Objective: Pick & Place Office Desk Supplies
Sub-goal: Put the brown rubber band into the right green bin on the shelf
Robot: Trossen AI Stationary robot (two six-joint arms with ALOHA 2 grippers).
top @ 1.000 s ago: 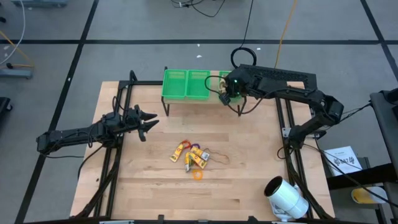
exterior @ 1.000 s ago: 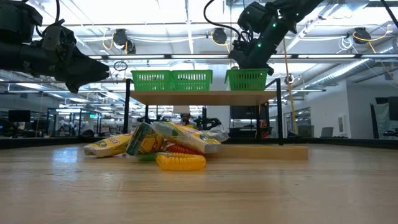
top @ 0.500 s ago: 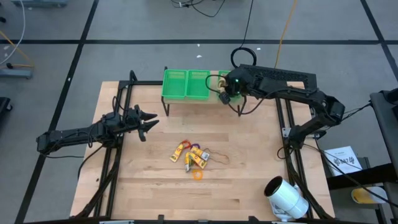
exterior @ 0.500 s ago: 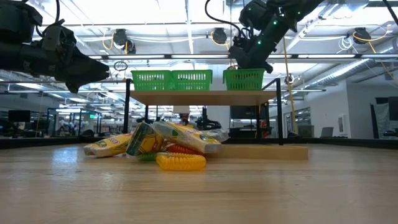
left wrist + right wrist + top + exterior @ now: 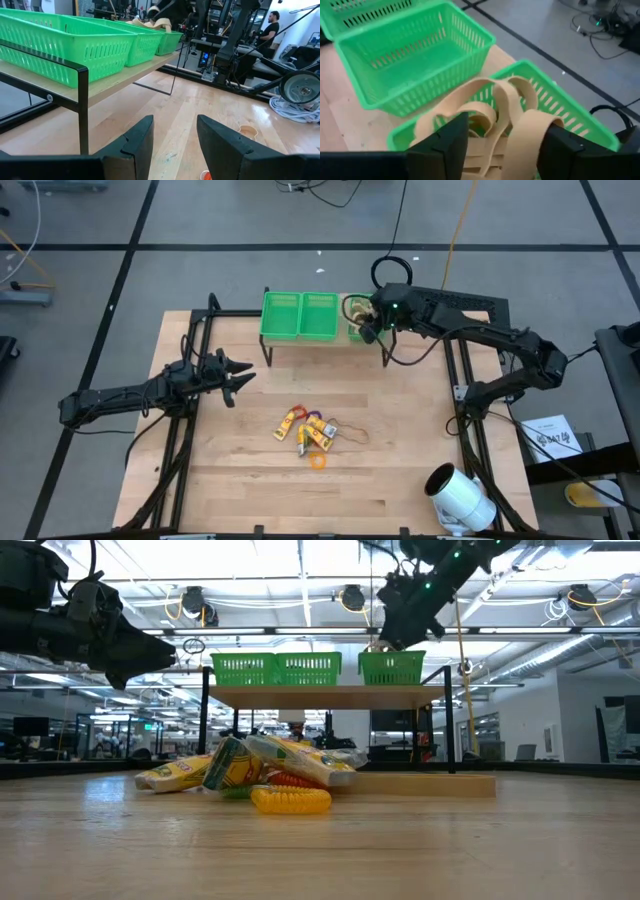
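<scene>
Since the earlier frames the right gripper (image 5: 364,330) has lifted clear of the rightmost green plastic basket (image 5: 391,667), and its fingers now stand apart instead of pinched. Nothing else has moved.

Nearest the low camera, the remaining supplies lie in a small heap on the pale wooden table (image 5: 400,470): yellow oblong packets (image 5: 238,765) stacked across each other, and a yellow-orange ribbed ring (image 5: 290,800) in front. A large white cylinder (image 5: 460,498) sits well apart at the table's front right corner.

Further back, the left gripper (image 5: 243,375) hovers over the table's left side, fingers parted and holding nothing, waiting.

At the far edge, three green baskets sit side by side on a raised wooden shelf (image 5: 330,695). The right wrist view shows a bundle of wide tan rubber bands (image 5: 490,125) resting in the rightmost basket, between that gripper's spread fingers (image 5: 440,145); whether the bands still touch a finger I cannot tell.

The step in hand looks like the release. To do it well, the gripper should rise straight up with its fingers wide, so no loop snags and gets dragged out over the basket rim, and only then swing back toward the heap.
</scene>
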